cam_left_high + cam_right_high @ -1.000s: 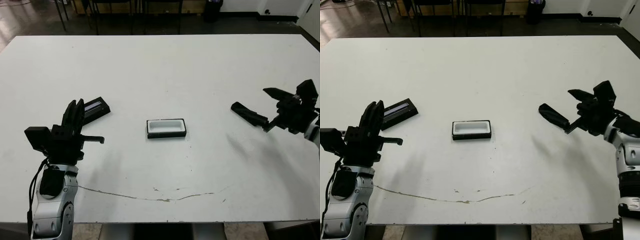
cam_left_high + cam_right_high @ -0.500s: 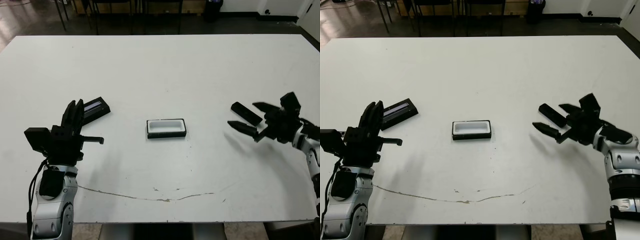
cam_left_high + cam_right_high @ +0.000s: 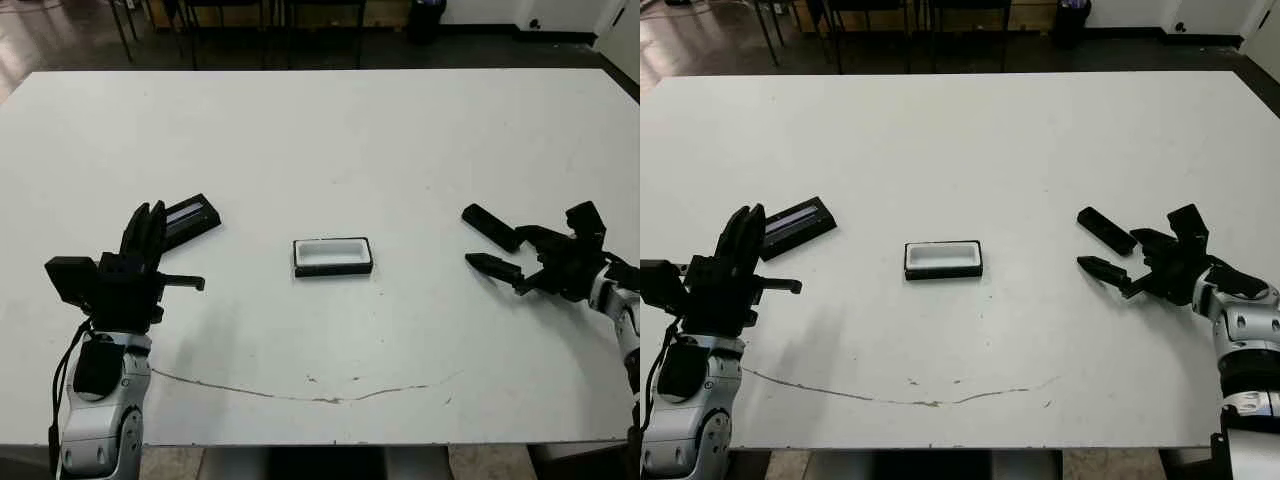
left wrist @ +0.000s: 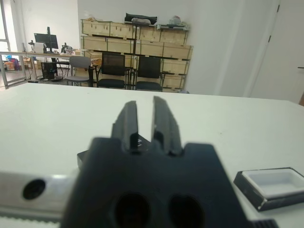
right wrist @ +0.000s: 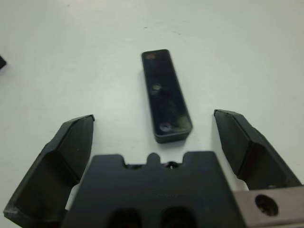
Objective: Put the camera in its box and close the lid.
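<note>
Right gripper spread wide by the camera near the table's right edge, nothing held, left gripper nearly closed, empty, box mid-table.

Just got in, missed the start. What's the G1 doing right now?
It's going for the camera. The right tool is open, fingers spread on either side of the camera, which lies flat on the table and isn't gripped yet. The box sits open and empty mid-table. The lid lies off to the robot's left, just beyond the left tool, whose fingers are nearly together and holding nothing.
</note>
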Robot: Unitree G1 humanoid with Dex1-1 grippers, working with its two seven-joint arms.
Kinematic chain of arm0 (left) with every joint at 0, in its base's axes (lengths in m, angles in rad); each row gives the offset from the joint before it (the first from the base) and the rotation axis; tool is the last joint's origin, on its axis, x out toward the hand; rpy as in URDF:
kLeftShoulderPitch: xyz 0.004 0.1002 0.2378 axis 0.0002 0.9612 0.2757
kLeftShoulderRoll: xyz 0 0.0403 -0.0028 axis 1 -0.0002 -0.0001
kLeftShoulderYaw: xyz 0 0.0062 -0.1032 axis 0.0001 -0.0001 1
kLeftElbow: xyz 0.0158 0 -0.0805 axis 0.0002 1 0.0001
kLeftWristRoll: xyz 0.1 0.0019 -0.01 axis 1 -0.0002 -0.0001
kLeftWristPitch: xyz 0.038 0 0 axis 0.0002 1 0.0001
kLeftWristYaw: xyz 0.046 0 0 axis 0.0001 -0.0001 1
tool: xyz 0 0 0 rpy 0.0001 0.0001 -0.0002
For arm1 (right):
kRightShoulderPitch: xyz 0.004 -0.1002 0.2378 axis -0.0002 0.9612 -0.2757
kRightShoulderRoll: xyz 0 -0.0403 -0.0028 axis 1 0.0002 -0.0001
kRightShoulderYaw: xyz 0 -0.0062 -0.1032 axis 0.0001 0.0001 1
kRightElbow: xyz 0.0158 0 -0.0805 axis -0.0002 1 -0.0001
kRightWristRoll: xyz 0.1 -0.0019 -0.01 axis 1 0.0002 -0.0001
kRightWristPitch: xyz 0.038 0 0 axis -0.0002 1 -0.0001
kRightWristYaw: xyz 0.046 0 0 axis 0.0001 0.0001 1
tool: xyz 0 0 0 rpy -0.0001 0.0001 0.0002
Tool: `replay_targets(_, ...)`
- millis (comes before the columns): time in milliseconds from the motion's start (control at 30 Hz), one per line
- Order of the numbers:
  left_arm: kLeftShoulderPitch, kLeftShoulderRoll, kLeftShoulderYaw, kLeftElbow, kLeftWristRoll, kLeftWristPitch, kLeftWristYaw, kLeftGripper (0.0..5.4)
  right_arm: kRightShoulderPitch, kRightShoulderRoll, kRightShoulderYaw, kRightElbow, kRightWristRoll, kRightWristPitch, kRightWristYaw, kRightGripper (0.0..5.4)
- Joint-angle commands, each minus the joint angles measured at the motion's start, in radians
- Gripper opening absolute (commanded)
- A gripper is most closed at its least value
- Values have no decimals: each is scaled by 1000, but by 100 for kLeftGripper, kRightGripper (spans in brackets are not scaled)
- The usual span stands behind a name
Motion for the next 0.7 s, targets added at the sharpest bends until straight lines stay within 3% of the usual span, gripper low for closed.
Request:
replay_targets(33, 12, 13, 3, 21, 1, -2, -6, 0, 4, 9, -5, 29, -17, -25, -19, 538)
replay_targets(433, 14, 16, 0, 33, -7, -16, -18, 0, -1, 47, 3, 27, -25, 3, -102, 530)
replay_targets(700, 17, 20, 2, 41, -11, -27, -25, 0, -20, 74, 28, 62, -54, -9, -128, 368)
